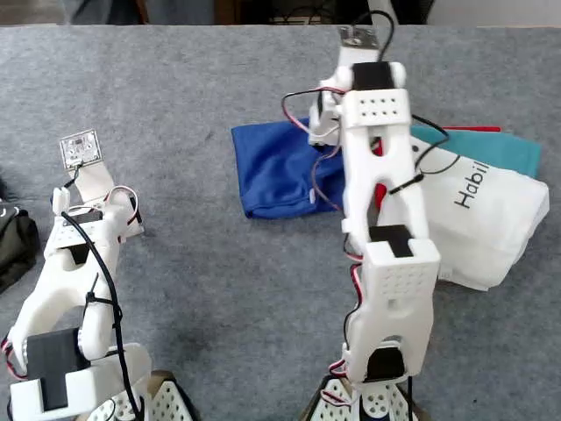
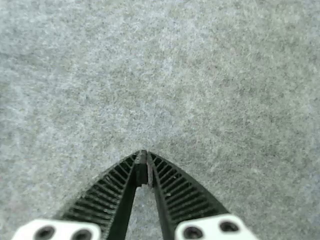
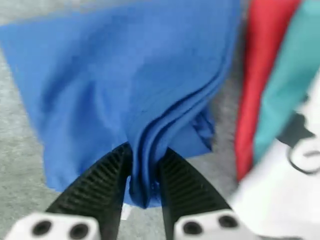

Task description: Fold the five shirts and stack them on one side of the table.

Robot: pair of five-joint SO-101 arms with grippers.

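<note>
A grey, felt-like tabletop (image 1: 219, 289) carries everything. At the right, a folded white shirt (image 1: 491, 219) is laid over a teal shirt (image 1: 500, 149) and a red shirt (image 1: 478, 129), of which only the far edges are exposed. A rumpled, folded blue shirt (image 1: 276, 171) is spread just left of them, partly hidden by the right arm. Four shirts can be counted. A dark cloth (image 1: 13, 250) is cut off at the left edge. A bunched fold of blue fabric is clamped in the right pincer (image 3: 145, 175). The left pincer (image 2: 144, 172) is closed tip to tip on nothing, over grey felt.

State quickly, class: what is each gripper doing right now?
Left gripper: closed, holding nothing.
Right gripper: closed on a bunched fold of the blue shirt.
</note>
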